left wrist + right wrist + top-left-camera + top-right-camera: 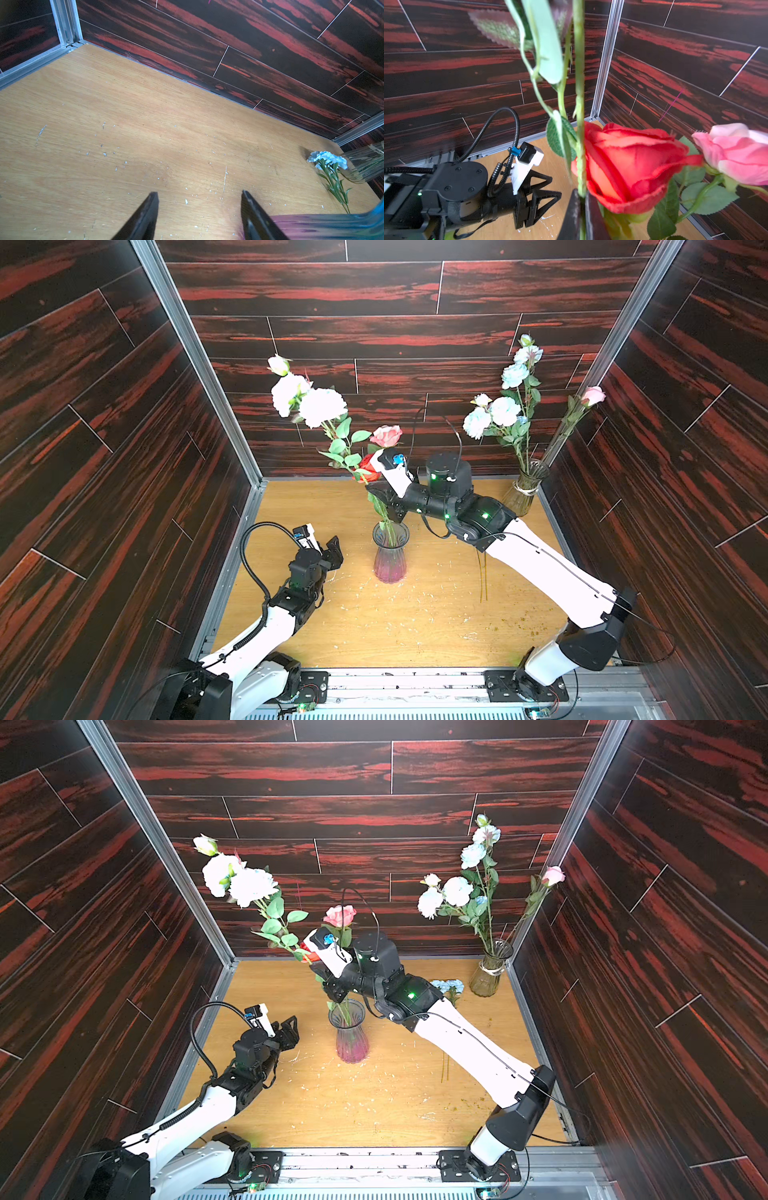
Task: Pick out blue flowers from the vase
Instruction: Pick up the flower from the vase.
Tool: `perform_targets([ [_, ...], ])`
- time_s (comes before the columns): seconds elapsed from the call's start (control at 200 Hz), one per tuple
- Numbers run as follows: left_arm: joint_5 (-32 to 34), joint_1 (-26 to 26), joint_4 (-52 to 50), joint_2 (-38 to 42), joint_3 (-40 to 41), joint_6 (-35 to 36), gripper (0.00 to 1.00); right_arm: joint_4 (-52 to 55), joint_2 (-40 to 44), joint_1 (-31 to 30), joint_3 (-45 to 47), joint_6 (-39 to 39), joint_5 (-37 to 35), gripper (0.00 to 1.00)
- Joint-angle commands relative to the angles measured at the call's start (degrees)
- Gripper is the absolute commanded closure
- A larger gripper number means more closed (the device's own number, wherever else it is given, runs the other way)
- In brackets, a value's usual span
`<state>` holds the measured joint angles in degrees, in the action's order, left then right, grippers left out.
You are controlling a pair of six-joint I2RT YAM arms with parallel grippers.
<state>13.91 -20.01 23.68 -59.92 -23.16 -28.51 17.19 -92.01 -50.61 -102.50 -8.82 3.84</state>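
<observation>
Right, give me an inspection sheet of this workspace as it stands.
Surface: table scuffed, white flecks.
Job's things: pale spray leaning from tinted vase; blue flowers in clear vase; loose bloom lying on table.
Clutter: red rose, pink rose, bare stems; pale rose in clear vase.
End effectors: right end effector shut on spray's stem; left end effector open, empty.
Cables: black conduit on left arm; thin cable over right arm.
Surroundings: wood-grain walls, metal frame.

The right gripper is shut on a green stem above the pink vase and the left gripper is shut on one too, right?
No. The left gripper is open and empty: the left wrist view shows bare table between its fingers. The right gripper is indeed shut on a green stem above the pink vase.
</observation>
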Motion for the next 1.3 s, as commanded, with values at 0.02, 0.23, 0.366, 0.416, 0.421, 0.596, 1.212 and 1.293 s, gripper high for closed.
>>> perform_targets([
  [0.02, -0.60, 0.26, 0.66, -0.28, -1.98, 0.41, 0.35, -2.42, 0.54, -0.45, 3.71, 1.36, -1.83, 1.00],
  [0.23, -8.88, 0.24, 0.41, 0.87, -3.80, 0.72, 0.33, -8.27, 1.36, 0.07, 12.89, 4.15, -3.16, 1.00],
  [0.366, -18.59, 0.18, 1.41, 3.25, -6.05, -0.33, 0.33, -8.67, 1.80, 0.06, 14.03, 4.56, -2.87, 1.00],
  [0.416, -20.87, 0.22, 2.01, 4.98, -6.64, -1.61, 0.32, -8.95, 2.38, 0.07, 14.61, 4.67, -2.69, 1.00],
  [0.421, -21.08, 0.18, 2.04, 5.12, -6.73, -1.71, 0.32, -9.07, 2.46, 0.07, 14.70, 4.68, -2.65, 1.00],
  [0.596, -26.57, 0.06, -0.38, 11.21, -11.53, -4.11, 0.32, -11.58, 4.45, 0.07, 17.87, 5.29, -2.10, 0.99],
  [1.212, -21.91, -0.73, -1.45, 8.81, -7.87, -0.40, 0.31, -4.26, 7.49, 0.15, 2.62, 1.70, -3.75, 1.00],
  [1.293, -20.93, -0.73, -0.64, 9.27, -6.81, -0.40, 0.32, -2.45, 8.34, 0.16, 0.39, 1.70, -5.22, 1.00],
])
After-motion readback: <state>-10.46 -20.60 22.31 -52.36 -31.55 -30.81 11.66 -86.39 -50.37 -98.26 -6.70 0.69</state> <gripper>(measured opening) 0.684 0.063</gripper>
